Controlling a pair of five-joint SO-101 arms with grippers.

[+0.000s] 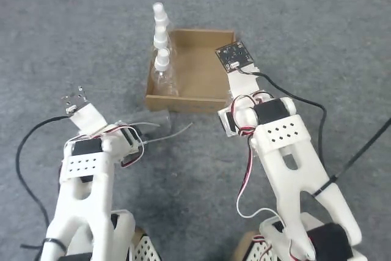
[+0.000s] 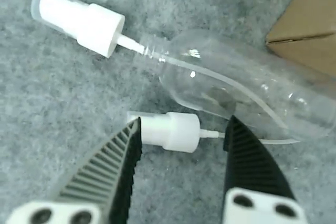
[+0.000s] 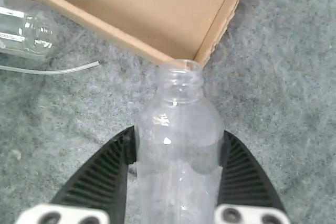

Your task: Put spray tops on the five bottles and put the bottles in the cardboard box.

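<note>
The right jaws grip a bottle beside the box corner.

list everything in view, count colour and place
cardboard box: one, brown, far middle of table
topped bottles: three, clear, white tops, upright at box's left wall
lying bottle: one, clear, on table before the box
bare bottle: one, clear, in right end effector near box corner
spray tops: two, white, one at lying bottle's neck, one inside left end effector
table: one, grey
left end effector: one, black fingers, open
right end effector: one, black fingers, shut on bare bottle
</note>
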